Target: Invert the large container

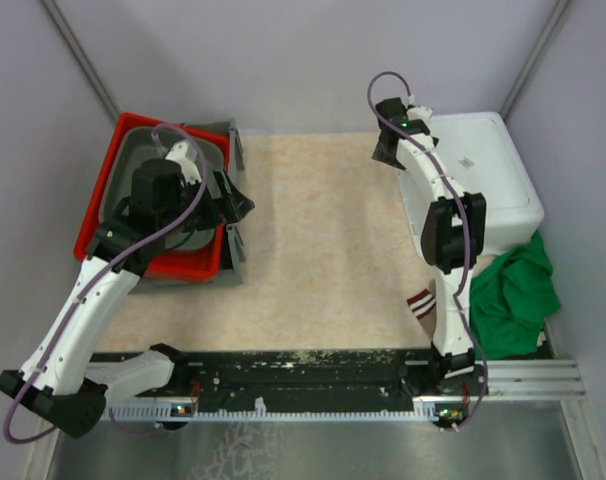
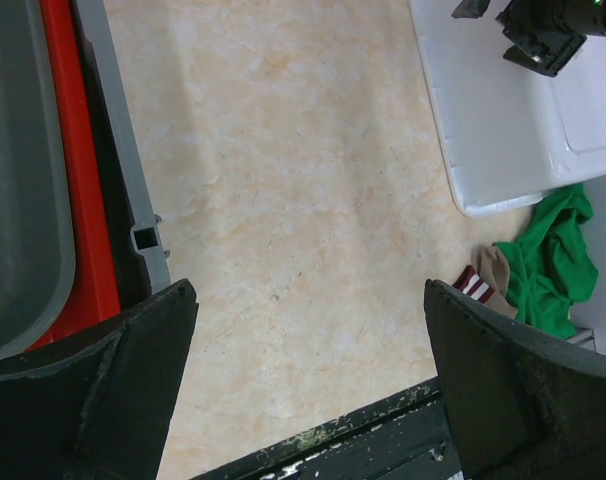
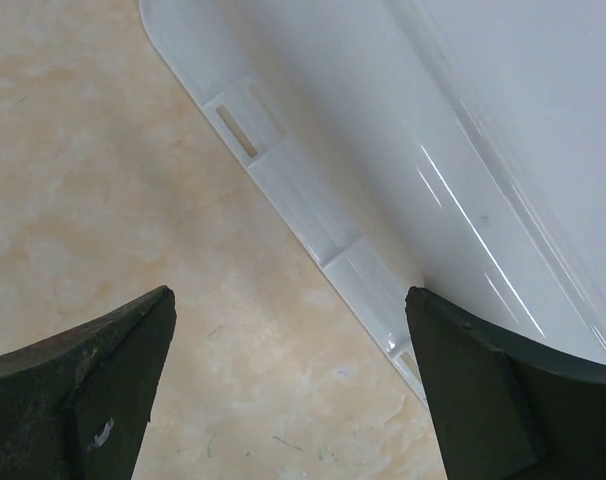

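The large container [image 1: 488, 185] is a big white box. It sits at the back right of the tabletop [image 1: 323, 230]. Its flat side faces up and its wide rim is down on the tabletop. The rim has little ribs along it.

The right claw [image 1: 386, 152] hangs just beside the box's left edge. Its two fingers are spread wide and hold nothing. From the right wrist, one finger is over the bare tabletop and the other is over the box's rim.

A green cloth [image 1: 513, 290] lies bunched up near the front of the box. A small striped cloth [image 1: 420, 300] lies next to it.

Far over on the left is a red bin [image 1: 95, 210] with a grey tub [image 1: 148, 150] inside it. The left claw [image 1: 235, 205] hangs at the right edge of that bin. It is spread wide too and holds nothing.
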